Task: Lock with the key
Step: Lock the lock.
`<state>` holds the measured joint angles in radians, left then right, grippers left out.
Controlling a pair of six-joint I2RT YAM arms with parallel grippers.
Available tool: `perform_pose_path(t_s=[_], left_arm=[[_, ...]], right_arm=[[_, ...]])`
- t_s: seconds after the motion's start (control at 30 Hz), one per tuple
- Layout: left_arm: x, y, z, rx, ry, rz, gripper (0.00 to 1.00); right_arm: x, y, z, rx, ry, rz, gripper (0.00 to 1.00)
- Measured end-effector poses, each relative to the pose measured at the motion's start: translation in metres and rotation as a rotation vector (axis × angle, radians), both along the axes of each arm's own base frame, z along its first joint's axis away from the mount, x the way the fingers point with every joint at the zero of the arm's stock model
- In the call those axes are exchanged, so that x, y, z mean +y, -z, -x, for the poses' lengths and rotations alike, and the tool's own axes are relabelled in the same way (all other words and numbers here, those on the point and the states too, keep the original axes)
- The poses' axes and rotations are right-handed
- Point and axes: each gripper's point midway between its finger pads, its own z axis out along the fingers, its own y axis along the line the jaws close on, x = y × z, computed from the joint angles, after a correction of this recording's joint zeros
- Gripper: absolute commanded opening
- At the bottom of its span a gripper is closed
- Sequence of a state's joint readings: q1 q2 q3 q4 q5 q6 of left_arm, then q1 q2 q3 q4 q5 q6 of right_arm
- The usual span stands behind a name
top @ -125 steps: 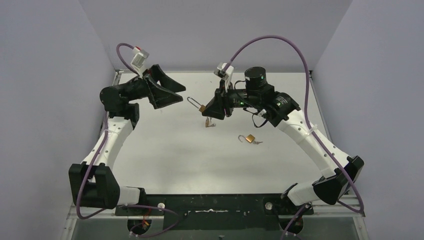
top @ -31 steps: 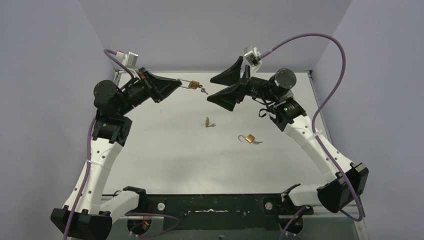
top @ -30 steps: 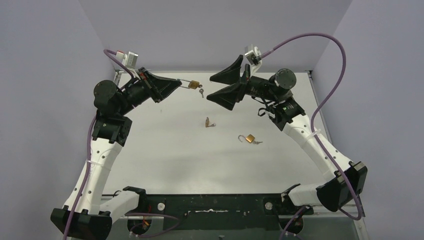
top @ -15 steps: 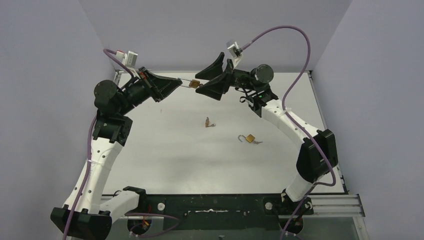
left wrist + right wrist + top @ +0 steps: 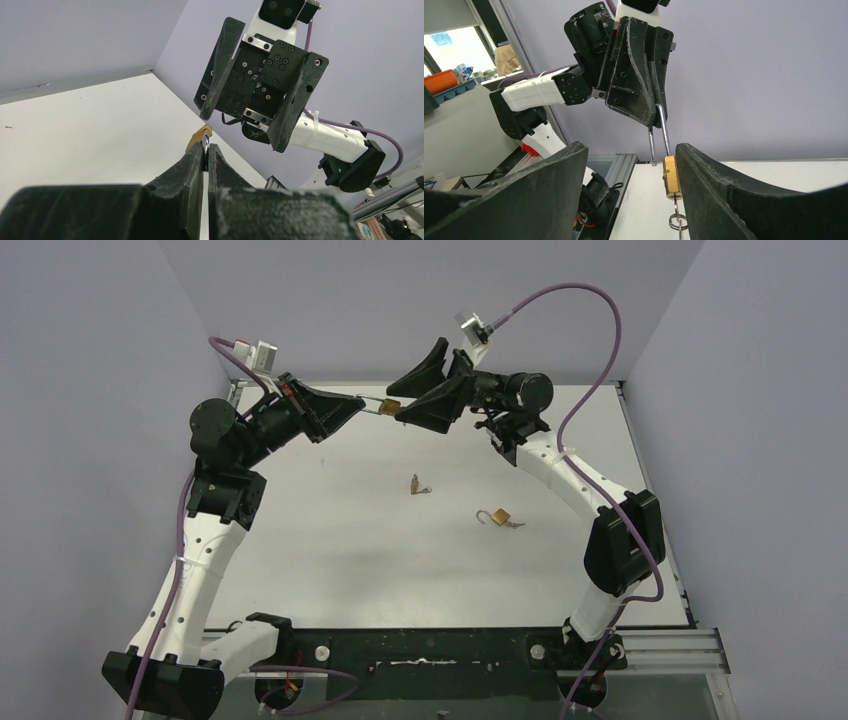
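Note:
A brass padlock (image 5: 392, 405) hangs in the air at the back of the table. My left gripper (image 5: 360, 405) is shut on its steel shackle (image 5: 659, 130). One shackle leg ends free beside the brass body (image 5: 670, 175), so the lock is open. The key (image 5: 676, 202) sits in the bottom of the body with its ring (image 5: 678, 222) hanging below. My right gripper (image 5: 630, 150) is open around the body, which lies close against the right finger (image 5: 724, 190); the left finger (image 5: 549, 190) stands well apart. In the left wrist view the fingertips (image 5: 197, 155) pinch the shackle.
Two more brass padlocks lie on the white table (image 5: 330, 540): one (image 5: 418, 484) near the middle, one with an open shackle (image 5: 497, 517) to its right. Purple walls close in the back and sides. The right arm's cable (image 5: 580, 310) loops overhead.
The right gripper has swung left from beside the padlock to stand around its body, and its jaws have narrowed. The left gripper has held the shackle still.

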<state>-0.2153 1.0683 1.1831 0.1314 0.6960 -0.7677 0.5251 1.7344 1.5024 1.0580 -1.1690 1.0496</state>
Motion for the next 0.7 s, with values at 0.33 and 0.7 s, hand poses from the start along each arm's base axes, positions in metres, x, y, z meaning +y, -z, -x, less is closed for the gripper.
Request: perform_pose_path(t_s=[0.33, 0.7], left_arm=[[0.000, 0.000, 0.000, -0.007, -0.002, -0.005, 0.00], [0.001, 0.001, -0.001, -0.021, -0.006, -0.018, 0.00]], right_arm=[[0.013, 0.020, -0.001, 0.040, -0.006, 0.074, 0.64], [0.024, 0.039, -0.004, 0.082, -0.003, 0.140, 0.56]])
